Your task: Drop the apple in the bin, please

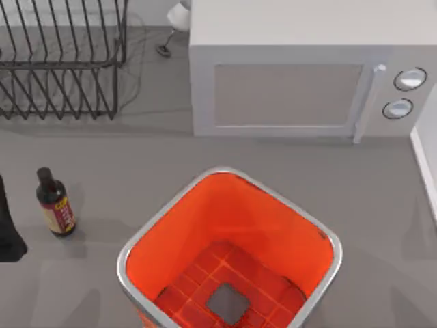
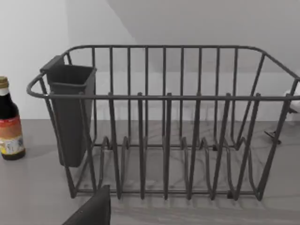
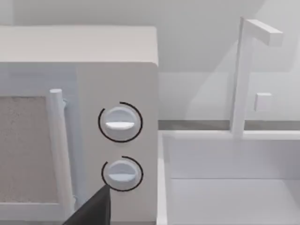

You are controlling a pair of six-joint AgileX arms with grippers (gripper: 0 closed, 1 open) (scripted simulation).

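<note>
Bin (image 1: 147,236) stood open at the counter's (image 1: 382,205) front middle — its orange inside held no fruit. Bottle (image 1: 55,205) stood upright to its left, well apart. Left arm (image 1: 8,229) waited at the left edge; whether either end effector was open or closed, I cannot tell.

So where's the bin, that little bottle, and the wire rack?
bin (image 1: 330,240): top view, on its silver rim at the right side.
bottle (image 1: 57,212): top view, on the red-yellow label of its dark body.
wire rack (image 2: 164,97): left wrist view, on the front upper rail.
</note>
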